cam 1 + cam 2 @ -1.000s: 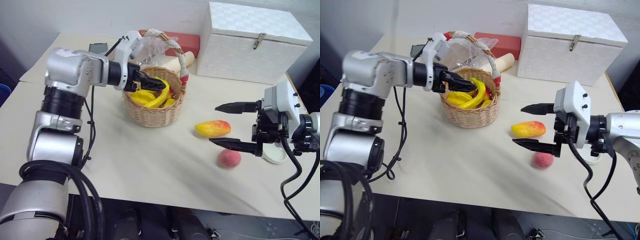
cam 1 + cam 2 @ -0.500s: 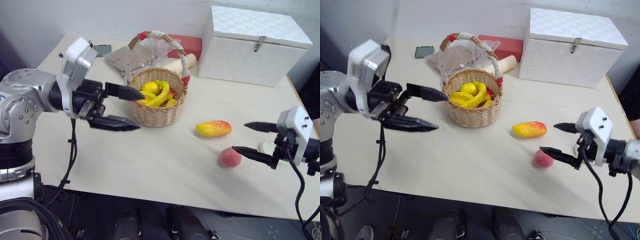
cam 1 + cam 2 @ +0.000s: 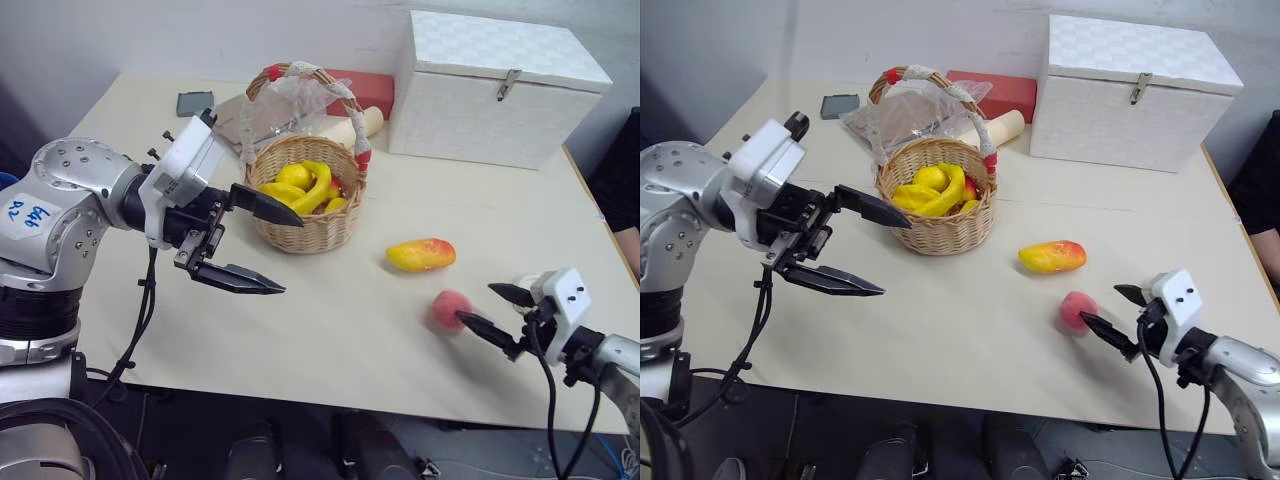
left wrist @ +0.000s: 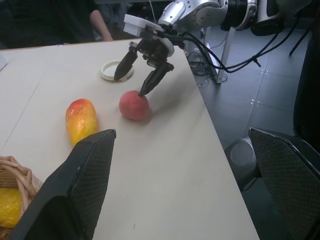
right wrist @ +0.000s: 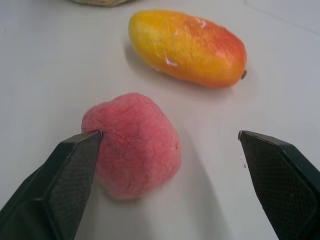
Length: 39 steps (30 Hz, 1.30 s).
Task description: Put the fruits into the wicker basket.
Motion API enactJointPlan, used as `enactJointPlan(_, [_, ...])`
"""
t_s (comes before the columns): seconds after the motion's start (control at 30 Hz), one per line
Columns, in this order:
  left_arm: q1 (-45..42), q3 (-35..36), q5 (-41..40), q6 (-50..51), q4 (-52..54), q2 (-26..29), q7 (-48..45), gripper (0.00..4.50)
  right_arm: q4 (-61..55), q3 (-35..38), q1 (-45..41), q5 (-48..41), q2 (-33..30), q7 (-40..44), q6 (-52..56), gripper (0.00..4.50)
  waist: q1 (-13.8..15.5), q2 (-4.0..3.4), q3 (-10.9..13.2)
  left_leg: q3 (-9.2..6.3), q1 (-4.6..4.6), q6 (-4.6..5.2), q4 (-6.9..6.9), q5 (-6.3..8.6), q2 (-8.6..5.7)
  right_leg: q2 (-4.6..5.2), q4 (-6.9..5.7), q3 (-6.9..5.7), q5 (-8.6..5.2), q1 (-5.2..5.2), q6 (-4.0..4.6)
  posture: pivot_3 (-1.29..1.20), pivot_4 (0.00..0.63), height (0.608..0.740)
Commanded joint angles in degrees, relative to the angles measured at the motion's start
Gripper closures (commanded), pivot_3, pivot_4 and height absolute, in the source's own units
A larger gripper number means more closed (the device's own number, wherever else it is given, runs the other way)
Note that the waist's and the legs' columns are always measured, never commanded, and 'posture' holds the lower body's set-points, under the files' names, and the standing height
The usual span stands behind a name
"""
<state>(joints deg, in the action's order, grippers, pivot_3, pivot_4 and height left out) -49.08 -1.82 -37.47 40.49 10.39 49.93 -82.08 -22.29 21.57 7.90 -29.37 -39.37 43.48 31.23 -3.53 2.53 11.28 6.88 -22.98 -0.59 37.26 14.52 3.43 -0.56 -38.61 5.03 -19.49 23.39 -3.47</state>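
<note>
A lab or test room is suggested: toy props are laid out on a plain cream surface [image 3: 330,330] set against a bare white wall [image 3: 200,35], loose cables [image 4: 210,55] are trailed over a grey tiled floor [image 4: 270,100], and a seated person [image 4: 75,20] is glimpsed at the far edge.

Both arms are silver-grey metal with rounded, screw-studded joints and black cables looping beneath them. Each wrist carries a boxy white housing behind its pincer, left pincer [image 3: 268,245] and right pincer [image 3: 490,309], whose two fingers [image 5: 67,187] are long, black, tapered, with fine cross-hatched pads. A white handwritten sticker [image 3: 22,211] sits far behind the left pincer.
</note>
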Motion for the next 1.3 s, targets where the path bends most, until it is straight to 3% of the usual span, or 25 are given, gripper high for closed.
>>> enactJointPlan(0.03, [-1.3, 0.2, 0.4, -1.3, -0.1, 0.3, -0.3, 0.05, -3.6, 0.5, 1.4, -1.6, 0.8, -1.5, 1.2, 0.00, 0.1, 0.00, 0.0, 0.00, 0.00, -0.01, -0.01, 0.00, 0.00, 0.00, 0.01, 0.00, 0.00, 0.00, 0.00, 0.00, 0.150, 0.740])
enactJointPlan(0.4, [-2.9, -0.4, 1.5, -2.7, -1.2, -0.9, 1.0, 0.05, 1.2, -4.2, 0.5, -0.5, 3.1, -2.5, 0.3, 0.00, 0.2, 0.00, 0.0, 0.00, 0.00, 0.00, 0.01, 0.01, -0.02, 0.01, 0.01, 0.00, -0.01, -0.02, 0.01, 0.00, 0.150, 0.740])
enactJointPlan(0.5, [-3.4, -0.3, 1.4, -2.5, -1.4, -1.3, 1.2, 0.00, 2.1, -4.7, -0.1, -0.8, 2.7, -1.9, 0.2, 0.59, 0.3, 0.01, 0.0, 0.00, -0.06, 0.00, 0.00, 0.01, -0.02, 0.01, 0.03, -0.01, -0.01, 0.04, 0.01, 0.00, 0.150, 0.740])
enactJointPlan(0.67, [-3.4, 0.7, 0.8, -1.8, -1.5, -1.6, 2.3, 0.00, -1.3, -3.2, -0.5, -4.0, 1.5, 0.0, 0.7, 2.20, 0.2, 0.00, 0.0, 0.01, -0.08, 0.00, 0.00, 0.01, -0.01, 0.01, 0.02, 0.00, -0.01, 0.06, 0.01, 0.00, 0.150, 0.740])
enactJointPlan(0.77, [-2.3, 3.3, -0.4, -0.2, -1.5, -1.8, 5.6, 0.00, -5.4, -2.2, -4.4, -10.1, 1.2, 0.3, 3.3, 2.48, -0.1, 0.00, 0.0, 0.01, -0.06, 0.00, 0.01, 0.01, 0.00, 0.01, -0.07, 0.01, -0.01, 0.07, 0.01, 0.00, 0.150, 0.740])
enactJointPlan(0.87, [0.5, 7.8, -2.3, 2.7, -0.9, -1.1, 9.9, 0.00, -8.6, -5.3, -12.7, -15.2, 1.4, -0.9, 6.9, 2.48, -0.9, 0.00, 0.0, 0.01, 0.01, 0.00, 0.02, 0.01, 0.02, 0.00, -0.18, 0.01, -0.01, 0.06, 0.01, 0.00, 0.150, 0.740])
enactJointPlan(1.0, [5.9, 14.5, -5.0, 6.8, 0.9, 0.3, 15.4, 0.00, -5.7, -15.1, -31.4, -14.6, 6.7, -6.5, 11.3, 2.48, -1.7, 0.04, 0.0, -0.04, 0.08, 0.03, -0.04, -0.01, 0.05, 0.00, -0.34, -0.04, -0.03, 0.10, 0.07, 0.00, 0.150, 0.740])
enactJointPlan(1.13, [10.7, 18.4, -5.8, 7.9, 2.8, 2.7, 17.5, 0.00, 7.7, -24.2, -49.3, -6.4, 14.9, -11.0, 11.2, 2.48, -2.4, 0.05, 0.0, -0.02, 0.01, 0.01, -0.05, -0.07, 0.07, -0.02, -0.54, -0.03, -0.04, 0.32, 0.21, 0.00, 0.150, 0.740])
enactJointPlan(1.3, [11.9, 20.8, -7.0, 8.0, 3.7, 4.3, 19.6, 0.00, 28.6, -30.9, -62.3, 3.9, 23.1, -11.4, 4.5, 2.48, -2.0, 0.08, 0.0, -0.07, -0.16, -0.28, -0.07, -0.20, 0.06, 0.02, -0.43, -0.11, -0.09, 0.41, 0.31, 0.00, 0.150, 0.740])
